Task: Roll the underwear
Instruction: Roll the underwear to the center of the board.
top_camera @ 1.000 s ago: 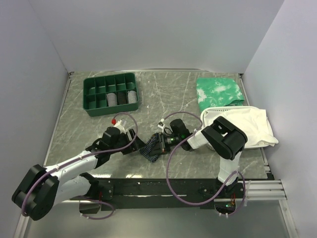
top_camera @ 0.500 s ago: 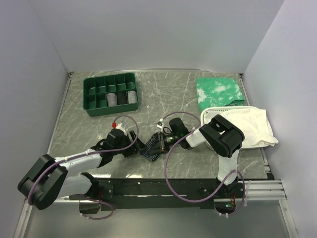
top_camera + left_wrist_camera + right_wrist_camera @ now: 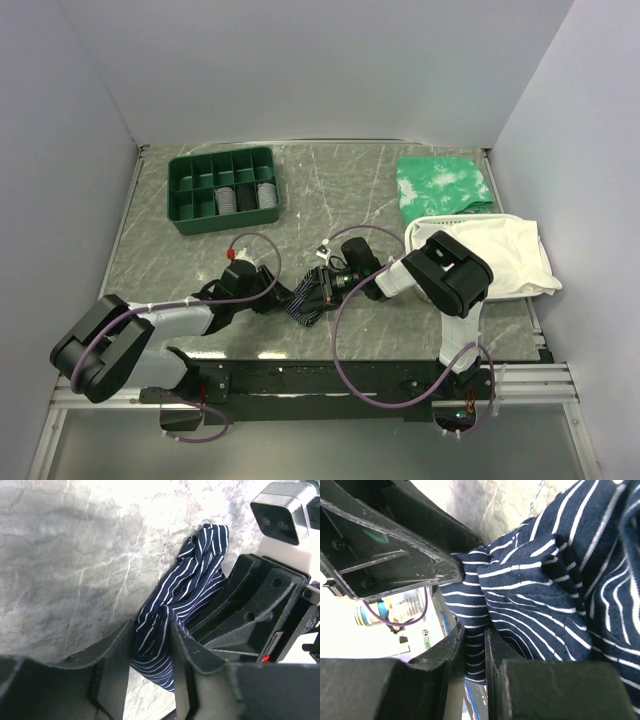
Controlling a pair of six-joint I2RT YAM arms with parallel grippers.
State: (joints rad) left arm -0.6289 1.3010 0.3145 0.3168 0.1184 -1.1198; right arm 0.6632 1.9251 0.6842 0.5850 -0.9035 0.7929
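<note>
underwear (image 3: 305, 300): navy pinstripe, bunched on the table (image 3: 330, 190) near the front edge, centre, strung between both grippers; crumpled, not a roll yet
underwear close-up: left wrist view shows a fold (image 3: 175, 595) running up from the fingers; right wrist view shows layered folds (image 3: 545, 595)
left gripper (image 3: 272, 295): closing on the left end of the underwear, fabric fills the gap between its fingers (image 3: 150, 645)
right gripper (image 3: 322, 285): pinching a thin edge of the right end (image 3: 474, 650), grip tight
change: left arm slid in toward the garment over the last second; its jaws went from wide apart to closing on cloth; right gripper and garment barely moved
meaning: looks like both ends will soon be held, so rolling can begin; judged early stage
risk: thin fabric may slip out of the pinch
green tray (image 3: 222, 188): far left of the table, well apart from the underwear; three rolled pieces side by side in near-row compartments at its right end
white cloth (image 3: 500, 255): right side, loose heap
green-and-white cloth (image 3: 443, 185): just behind the white cloth, far right
</note>
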